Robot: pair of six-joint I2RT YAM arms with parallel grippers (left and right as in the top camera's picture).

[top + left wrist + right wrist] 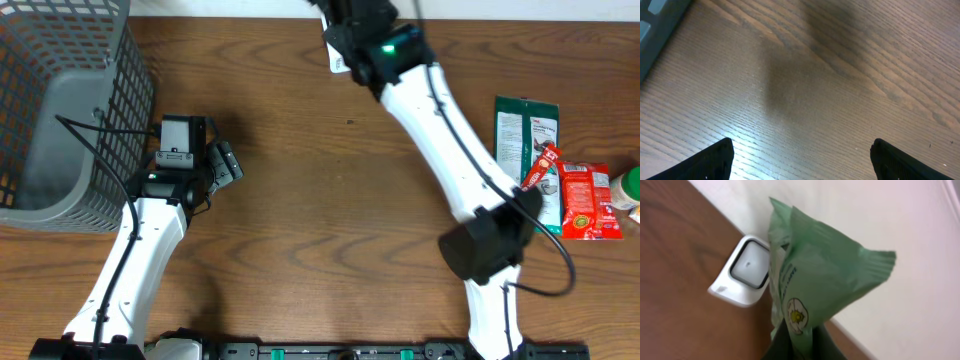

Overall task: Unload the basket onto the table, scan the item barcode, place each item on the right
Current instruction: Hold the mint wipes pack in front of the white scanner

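Note:
My right gripper [800, 341] is shut on the lower end of a green snack packet [822, 272], which stands up in front of the wrist camera. Just left of the packet sits the white barcode scanner [742, 275], its dark window facing the packet, at the table's far edge by the wall. From overhead only a white corner of the scanner [338, 63] shows beside the right arm, and the packet is hidden under the arm. My left gripper [800, 162] hangs open over bare wood, nothing between its fingers.
A grey mesh basket [60, 110] stands at the far left, right next to the left arm. At the right edge lie a green-and-white packet [525, 135], red packets [585, 200] and a jar [628, 190].

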